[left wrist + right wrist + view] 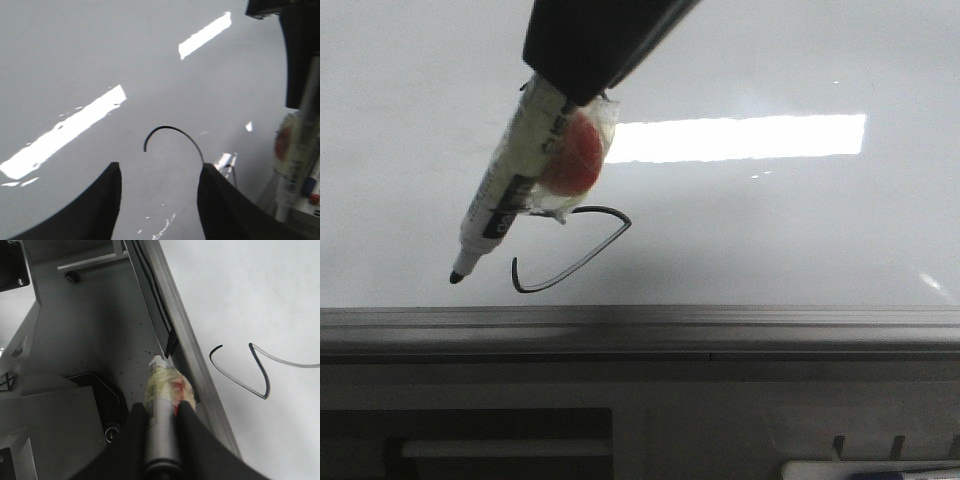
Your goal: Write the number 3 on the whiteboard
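Slanting down-left, marker (510, 195) tip away from number 3 (575, 255).

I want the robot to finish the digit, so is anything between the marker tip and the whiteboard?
Nothing visible. The marker, held in the right gripper, hangs tip-down away from the number 3, out by the whiteboard's edge. The left gripper has open jaws and holds nothing.

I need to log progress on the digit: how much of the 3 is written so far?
Most of the number 3 is drawn on the whiteboard: its pointed middle and a hooked end show. The right gripper holds the marker, tip well away from the stroke's end. Whether any stroke remains is unclear. The left gripper is open.
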Tool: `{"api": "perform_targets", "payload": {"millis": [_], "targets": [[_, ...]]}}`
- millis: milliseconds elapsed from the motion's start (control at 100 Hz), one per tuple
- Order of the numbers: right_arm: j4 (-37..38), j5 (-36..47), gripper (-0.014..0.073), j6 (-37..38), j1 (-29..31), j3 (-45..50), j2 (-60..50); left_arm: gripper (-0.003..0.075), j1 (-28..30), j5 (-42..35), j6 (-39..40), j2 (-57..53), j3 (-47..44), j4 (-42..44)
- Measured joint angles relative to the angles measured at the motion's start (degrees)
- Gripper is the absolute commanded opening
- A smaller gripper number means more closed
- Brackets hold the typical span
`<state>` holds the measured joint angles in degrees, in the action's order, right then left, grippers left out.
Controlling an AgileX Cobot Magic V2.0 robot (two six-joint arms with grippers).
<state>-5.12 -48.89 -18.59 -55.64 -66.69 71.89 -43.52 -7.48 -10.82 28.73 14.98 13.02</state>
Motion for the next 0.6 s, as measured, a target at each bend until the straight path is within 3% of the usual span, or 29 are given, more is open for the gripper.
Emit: {"api": "perform_targets", "payload": {"millis": [260, 600], "targets": [[0.0, 3.26, -0.0041, 0.0, -0.12, 0.0, 0.0, 0.0356, -6.78, -2.13, 0.0, 9.43, 0.0, 5.7], [0.0, 3.5, -0.0041, 0.0, -1.09, 0.0, 0.0, 0.0356, -7.23, -9.13, -0.23, 21.1, 0.2, 6.95]]}}
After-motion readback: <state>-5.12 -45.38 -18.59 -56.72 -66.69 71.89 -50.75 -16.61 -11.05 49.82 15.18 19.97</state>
